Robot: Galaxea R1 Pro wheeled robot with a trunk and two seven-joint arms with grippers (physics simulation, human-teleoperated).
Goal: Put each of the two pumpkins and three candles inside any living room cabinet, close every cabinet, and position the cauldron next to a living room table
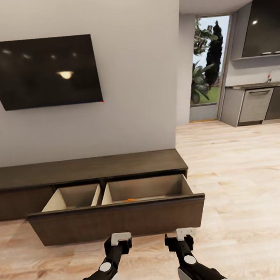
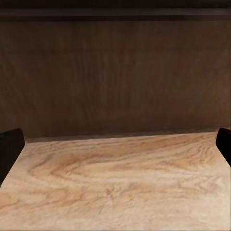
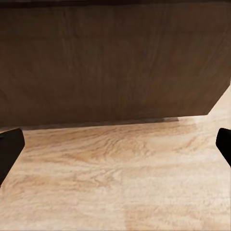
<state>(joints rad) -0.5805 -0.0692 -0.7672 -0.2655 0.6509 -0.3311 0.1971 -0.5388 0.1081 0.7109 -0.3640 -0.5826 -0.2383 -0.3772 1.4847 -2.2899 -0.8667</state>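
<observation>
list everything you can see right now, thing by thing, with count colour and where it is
cabinet: one, dark brown, long and low against the grey wall under the TV
drawer: one, dark brown front with pale inside, pulled open toward the robot, split into two compartments
pumpkin: only a sliver of orange shows, in the drawer's right compartment just behind the front panel; count cannot be told
TV: one, black, on the wall above the cabinet
floor: pale wood planks, running to the kitchen
kitchen units: grey and dark, far right
glass door: one, with green plants outside
left gripper: one, black and white, open, low in front of the drawer front
right gripper: one, black and white, open, beside it
</observation>
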